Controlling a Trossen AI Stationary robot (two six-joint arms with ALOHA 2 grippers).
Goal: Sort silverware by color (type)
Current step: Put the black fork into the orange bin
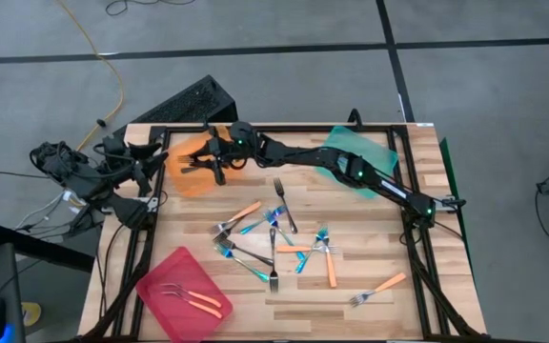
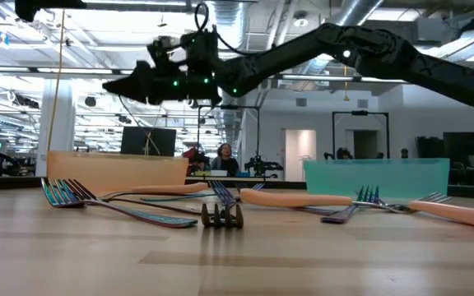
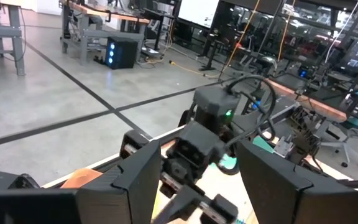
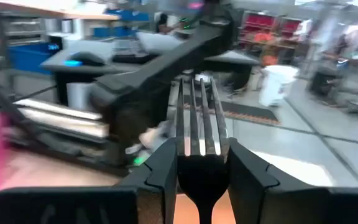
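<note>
The right arm is reaching across the far side of the table, w/ the right gripper (image 1: 219, 162) hanging over the orange tray (image 1: 191, 177) at the far left. Its jaws are clamping a dark fork (image 4: 199, 130), tines sticking out past the fingertips (image 4: 161, 163); seen level from the table edge, the gripper is sitting well above the tabletop. The left gripper (image 1: 152, 162) is waiting just left of that tray, near the table's far-left corner, jaws standing half open w/ nothing between them, pointing toward the right arm's wrist.

Rest of the silverware (image 1: 274, 243) is lying scattered mid-table: orange-handled, blue-handled and dark forks, several crossing each other. One orange-handled fork (image 1: 377, 288) is lying apart, near right. The pink tray (image 1: 159, 276) at the near left is holding two orange-handled forks (image 1: 193, 300). The teal tray (image 1: 377, 147) is sitting far right, partly under the right arm. A person is showing in the room far behind the table.
</note>
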